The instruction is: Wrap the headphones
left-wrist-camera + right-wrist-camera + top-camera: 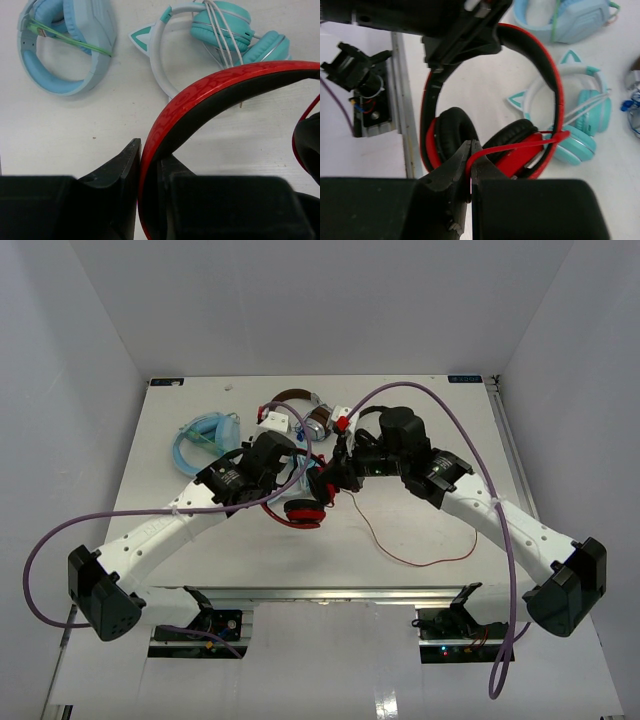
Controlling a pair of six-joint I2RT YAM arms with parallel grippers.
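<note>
The red headphones (pixel 303 510) with black pads are held up at the table's middle. My left gripper (pixel 149 165) is shut on the red and black headband (pixel 200 95). My right gripper (pixel 471 155) is shut on the thin red cable (pixel 520 147), close to where it leaves the ear cup (pixel 520 155). The left gripper (pixel 462 37) also shows in the right wrist view, clamped on the band's top. The rest of the cable (pixel 400 545) trails loose over the table to the right in the top view.
Light blue headphones (pixel 205 435) lie at the back left. White and teal cat-ear headphones (pixel 220 30) lie just behind the red pair. Brown-banded silver headphones (pixel 300 405) and a small black pair (pixel 360 420) lie at the back. The table's near rail (pixel 402 110) is close.
</note>
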